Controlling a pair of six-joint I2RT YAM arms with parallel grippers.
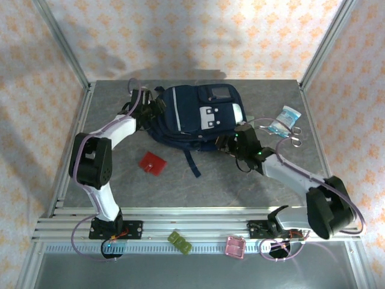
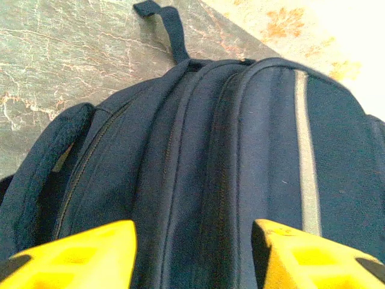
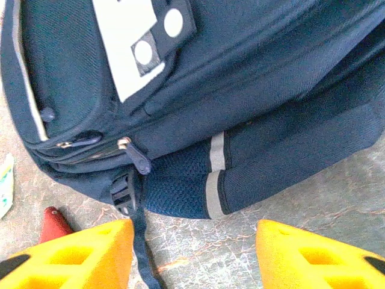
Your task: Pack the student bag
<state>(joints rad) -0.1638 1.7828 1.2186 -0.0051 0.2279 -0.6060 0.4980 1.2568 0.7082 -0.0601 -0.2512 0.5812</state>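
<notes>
Sitting back-centre on desk (image 1: 240,180): student bag (image 1: 192,114), contents hidden. Red square (image 1: 153,163) just in front; packet (image 1: 284,119), scissors (image 1: 295,139) by right edge. Left gripper (image 2: 194,232), right gripper (image 3: 194,232) both spread.

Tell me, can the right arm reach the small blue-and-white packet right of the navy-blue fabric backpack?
Probably yes: the packet lies on bare table beside that arm, nothing between; the right gripper is open.

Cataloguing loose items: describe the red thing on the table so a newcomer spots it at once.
Find the big navy student bag mid-table. On the grey tabletop just in front of it, toward the left arm, lies a small flat red square. It alone is red; the packet right of the bag is blue-white.
</notes>
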